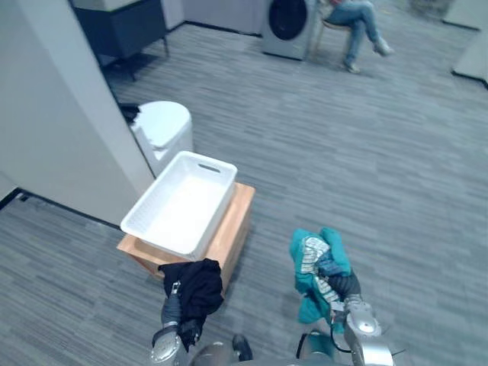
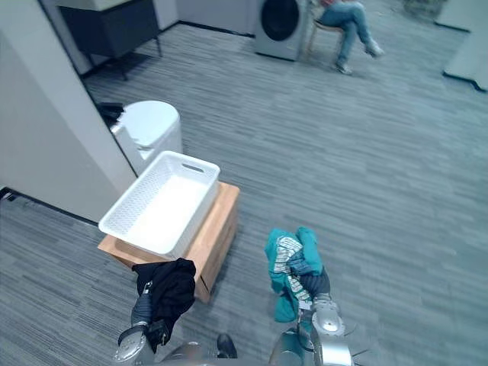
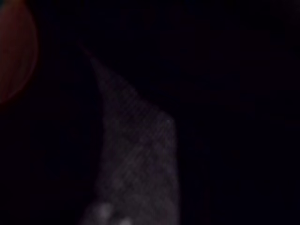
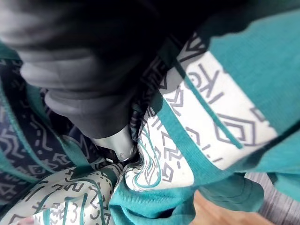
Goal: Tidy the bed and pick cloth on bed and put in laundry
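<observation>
Cloth fills both hands of the robot on the grey floor (image 1: 366, 152). The left hand (image 1: 172, 311) carries a black cloth (image 1: 200, 286) draped over it, and it clamps the fabric. The right hand (image 1: 345, 285) is curled tight round a bunched teal patterned cloth (image 1: 314, 263), held upright. The white laundry basket (image 1: 216, 164) is empty and sits on a low wooden desk (image 1: 236, 225). It lies at about 12 o'clock from the left hand, just beyond the black cloth, and at about 10 o'clock from the right hand, farther off. Its long axis runs from 7 to 1 o'clock. The left hand looks better placed to drop first. A white toilet (image 1: 164, 126) stands beyond the basket at 11 o'clock.
</observation>
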You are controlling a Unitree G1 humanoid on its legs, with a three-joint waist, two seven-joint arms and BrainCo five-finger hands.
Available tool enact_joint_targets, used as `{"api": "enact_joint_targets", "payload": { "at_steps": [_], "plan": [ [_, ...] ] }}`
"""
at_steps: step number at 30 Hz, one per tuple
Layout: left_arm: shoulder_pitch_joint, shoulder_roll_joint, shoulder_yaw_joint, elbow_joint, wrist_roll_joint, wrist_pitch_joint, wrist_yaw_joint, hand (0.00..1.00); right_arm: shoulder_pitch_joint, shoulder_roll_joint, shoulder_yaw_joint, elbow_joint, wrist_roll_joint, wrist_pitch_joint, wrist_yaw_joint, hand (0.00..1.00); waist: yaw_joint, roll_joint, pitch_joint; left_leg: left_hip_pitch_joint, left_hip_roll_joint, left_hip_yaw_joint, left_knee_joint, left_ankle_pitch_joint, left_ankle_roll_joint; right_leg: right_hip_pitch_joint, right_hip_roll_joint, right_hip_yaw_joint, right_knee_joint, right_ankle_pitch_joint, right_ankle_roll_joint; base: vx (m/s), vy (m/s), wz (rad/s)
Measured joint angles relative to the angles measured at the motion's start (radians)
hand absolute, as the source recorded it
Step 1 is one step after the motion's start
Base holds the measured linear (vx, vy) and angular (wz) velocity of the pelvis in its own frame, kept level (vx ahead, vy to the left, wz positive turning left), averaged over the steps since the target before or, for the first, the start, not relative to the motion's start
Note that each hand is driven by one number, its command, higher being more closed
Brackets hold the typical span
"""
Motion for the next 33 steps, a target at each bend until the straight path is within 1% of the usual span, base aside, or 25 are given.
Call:
{"api": "enact_joint_targets", "payload": {
  "at_steps": [1, 2, 4, 5, 6, 7, 8, 9, 10, 11, 12, 13, 15, 16, 19, 21, 22, 23, 25, 27, 28, 30, 31, 32, 33],
  "plan": [
    [-0.028, 0.014, -0.02, 0.004, 0.001, -0.004, 0.0, 1.0, 0.0, 0.005, 0.0, -0.01, 0.0, 0.0, 0.005, 1.0, -0.001, 0.0, 0.0, 0.007, -0.002, -0.065, -0.009, 0.0, 0.0, -0.013, 0.056, 0.106, -0.259, 0.016, 0.013, 0.43, -0.139, 1.49],
    [-0.049, 0.019, -0.031, 0.014, 0.008, -0.01, -0.001, 1.0, 0.009, 0.006, -0.003, -0.013, 0.001, -0.001, 0.006, 1.0, -0.004, -0.001, -0.001, 0.007, -0.006, -0.119, -0.015, -0.004, -0.007, -0.012, 0.081, 0.214, -0.451, 0.06, 0.036, 0.49, -0.209, 1.69],
    [-0.079, 0.021, -0.052, 0.053, 0.024, -0.022, 0.003, 1.0, 0.029, 0.008, -0.002, -0.011, 0.001, 0.003, 0.006, 1.0, -0.006, -0.015, -0.006, 0.025, -0.012, -0.189, -0.015, -0.039, -0.059, -0.003, 0.081, 0.374, -0.634, 0.143, 0.066, 0.38, -0.248, 1.72],
    [-0.072, 0.021, -0.053, 0.054, 0.03, -0.022, 0.007, 1.0, 0.037, 0.012, 0.001, -0.011, 0.0, 0.003, 0.006, 1.0, -0.004, -0.015, -0.007, 0.038, -0.01, -0.2, -0.011, -0.049, -0.07, 0.002, 0.076, 0.389, -0.634, 0.156, 0.054, 0.37, -0.311, 1.56],
    [-0.04, 0.02, -0.045, 0.037, 0.038, -0.025, 0.019, 1.0, 0.052, 0.017, 0.029, -0.012, 0.0, 0.004, 0.012, 1.0, 0.005, -0.034, -0.01, 0.062, -0.007, -0.232, 0.014, -0.09, -0.095, 0.014, 0.066, 0.391, -0.592, 0.204, 0.011, 0.35, -0.386, 1.2],
    [0.013, 0.021, -0.019, 0.007, 0.037, -0.029, 0.019, 1.0, 0.053, 0.013, 0.078, -0.015, 0.0, 0.004, 0.021, 1.0, 0.014, -0.048, -0.014, 0.057, 0.01, -0.266, 0.107, -0.163, -0.128, 0.046, 0.06, 0.358, -0.547, 0.21, 0.004, 0.33, -0.435, 1.04],
    [0.037, 0.022, -0.008, -0.006, 0.036, -0.029, 0.02, 1.0, 0.053, 0.01, 0.101, -0.023, 0.0, 0.004, 0.022, 1.0, 0.015, -0.049, -0.013, 0.054, 0.031, -0.264, 0.154, -0.199, -0.144, 0.068, 0.065, 0.323, -0.536, 0.197, 0.001, 0.33, -0.521, 1.3],
    [0.046, 0.006, 0.001, 0.009, 0.034, -0.025, 0.021, 1.0, 0.045, -0.01, 0.119, -0.053, 0.001, 0.002, 0.031, 1.0, 0.012, -0.013, -0.007, -0.01, 0.133, -0.248, 0.344, -0.264, -0.159, 0.137, 0.101, 0.217, -0.539, 0.164, 0.04, 0.28, -0.53, 1.64],
    [0.05, -0.026, -0.005, 0.009, 0.027, -0.025, 0.019, 1.0, 0.035, -0.043, 0.116, -0.073, 0.001, 0.0, 0.033, 1.0, 0.002, 0.028, -0.012, -0.101, 0.235, -0.134, 0.503, -0.256, -0.141, 0.189, 0.124, 0.118, -0.585, 0.159, 0.018, 0.23, -0.498, 1.73],
    [0.053, -0.04, -0.009, 0.009, 0.024, -0.026, 0.018, 1.0, 0.024, -0.057, 0.111, -0.075, 0.001, 0.0, 0.033, 1.0, 0.006, 0.035, -0.013, -0.122, 0.269, -0.06, 0.537, -0.254, -0.137, 0.213, 0.128, 0.086, -0.609, 0.161, 0.014, 0.2, -0.434, 1.6],
    [0.058, -0.042, -0.029, 0.011, 0.019, -0.025, 0.008, 1.0, -0.008, -0.073, 0.091, -0.076, 0.001, -0.001, 0.035, 1.0, 0.008, 0.034, -0.013, -0.151, 0.295, 0.118, 0.532, -0.256, -0.133, 0.252, 0.122, 0.031, -0.652, 0.163, -0.005, 0.15, -0.277, 1.17],
    [0.058, -0.042, -0.03, 0.01, 0.019, -0.026, -0.008, 1.0, -0.034, -0.076, 0.071, -0.075, 0.001, -0.004, 0.035, 1.0, 0.007, 0.035, -0.014, -0.174, 0.272, 0.18, 0.476, -0.253, -0.139, 0.266, 0.119, -0.003, -0.676, 0.17, -0.021, 0.2, -0.242, 1.06],
    [0.058, -0.042, -0.024, 0.01, 0.022, -0.026, -0.023, 1.0, -0.059, -0.077, 0.047, -0.074, 0.001, -0.006, 0.038, 1.0, 0.012, 0.041, -0.015, -0.194, 0.226, 0.208, 0.365, -0.226, -0.14, 0.28, 0.119, -0.054, -0.695, 0.181, -0.017, 0.17, -0.094, 0.6],
    [0.059, -0.043, -0.017, 0.012, 0.027, -0.025, -0.027, 1.0, -0.057, -0.072, 0.034, -0.071, 0.002, -0.006, 0.039, 1.0, 0.029, 0.042, -0.019, -0.172, 0.198, 0.223, 0.299, -0.139, -0.026, 0.305, 0.116, -0.088, -0.705, 0.183, -0.015, 0.18, -0.063, 0.59],
    [0.061, -0.042, -0.021, 0.016, 0.028, -0.024, -0.039, 1.0, -0.013, -0.051, -0.002, -0.075, 0.001, -0.005, 0.043, 1.0, 0.015, 0.009, -0.029, -0.129, 0.127, 0.169, 0.177, -0.097, -0.018, 0.353, 0.083, -0.189, -0.692, 0.189, -0.006, 0.21, 0.006, 0.96],
    [0.057, -0.041, -0.023, 0.024, 0.037, -0.024, -0.051, 1.0, -0.011, -0.036, -0.032, -0.076, 0.002, -0.003, 0.042, 1.0, -0.005, 0.019, -0.029, -0.092, 0.115, 0.115, 0.127, -0.072, -0.01, 0.311, 0.056, -0.22, -0.509, 0.188, -0.006, 0.25, 0.098, 0.98],
    [0.057, -0.03, -0.029, 0.025, 0.041, -0.024, -0.055, 1.0, -0.007, -0.024, -0.041, -0.079, 0.001, -0.003, 0.038, 1.0, -0.007, 0.017, -0.027, -0.06, 0.109, 0.079, 0.111, -0.058, -0.004, 0.246, 0.01, -0.194, -0.285, 0.208, -0.028, 0.28, 0.082, 1.14],
    [0.05, -0.011, -0.047, 0.026, 0.047, -0.024, -0.06, 1.0, 0.001, -0.021, -0.039, -0.091, 0.001, -0.004, 0.039, 1.0, -0.023, 0.022, -0.024, -0.037, 0.108, 0.03, 0.108, -0.057, -0.002, 0.166, -0.001, -0.107, -0.101, 0.17, -0.03, 0.21, 0.02, 1.06],
    [0.035, 0.029, -0.058, 0.043, 0.06, -0.024, -0.069, 1.0, 0.013, -0.014, -0.041, -0.144, 0.001, -0.006, 0.036, 1.0, -0.045, 0.013, -0.029, -0.02, 0.106, -0.049, 0.108, -0.056, -0.002, 0.113, 0.047, 0.018, -0.035, 0.058, -0.008, 0.2, -0.049, 1.32],
    [0.011, 0.049, -0.058, 0.067, 0.069, -0.03, -0.068, 1.0, 0.009, -0.01, -0.041, -0.199, 0.001, -0.021, 0.033, 1.0, -0.049, 0.009, -0.03, -0.018, 0.101, -0.087, 0.106, -0.056, -0.006, 0.085, 0.091, 0.09, -0.134, 0.016, -0.005, 0.16, -0.085, 0.74],
    [-0.012, 0.06, -0.056, 0.097, 0.07, -0.031, -0.067, 1.0, -0.018, -0.01, -0.029, -0.232, 0.001, -0.036, 0.033, 1.0, -0.032, 0.015, -0.027, -0.033, 0.103, -0.09, 0.105, -0.048, -0.024, 0.07, 0.127, 0.139, -0.281, 0.004, 0.005, 0.09, -0.14, 0.14],
    [-0.048, 0.061, -0.062, 0.155, 0.077, -0.03, -0.068, 1.0, -0.037, -0.011, -0.025, -0.281, 0.001, -0.053, 0.033, 1.0, -0.042, 0.012, -0.025, -0.045, 0.096, -0.117, 0.097, -0.042, -0.037, 0.102, 0.17, 0.235, -0.474, 0.024, 0.002, 0.07, -0.158, 0.39],
    [-0.06, 0.061, -0.07, 0.174, 0.081, -0.031, -0.069, 1.0, -0.031, -0.009, -0.021, -0.295, 0.001, -0.066, 0.033, 1.0, -0.052, 0.0, -0.027, -0.043, 0.078, -0.128, 0.095, -0.049, -0.058, 0.158, 0.168, 0.278, -0.603, 0.146, -0.01, 0.1, -0.172, 0.57],
    [-0.06, 0.063, -0.069, 0.175, 0.081, -0.031, -0.071, 1.0, -0.029, -0.007, -0.019, -0.299, 0.001, -0.067, 0.033, 1.0, -0.053, -0.015, -0.025, -0.032, 0.064, -0.123, 0.095, -0.055, -0.067, 0.178, 0.153, 0.281, -0.623, 0.221, -0.014, 0.12, -0.208, 0.49],
    [-0.059, 0.054, -0.066, 0.195, 0.083, -0.031, -0.07, 1.0, -0.03, -0.014, -0.018, -0.297, 0.001, -0.065, 0.033, 1.0, -0.049, -0.01, -0.02, -0.016, 0.072, -0.098, 0.098, -0.067, -0.086, 0.22, 0.15, 0.278, -0.666, 0.199, -0.001, 0.1, -0.188, 0.12]
  ]
}}
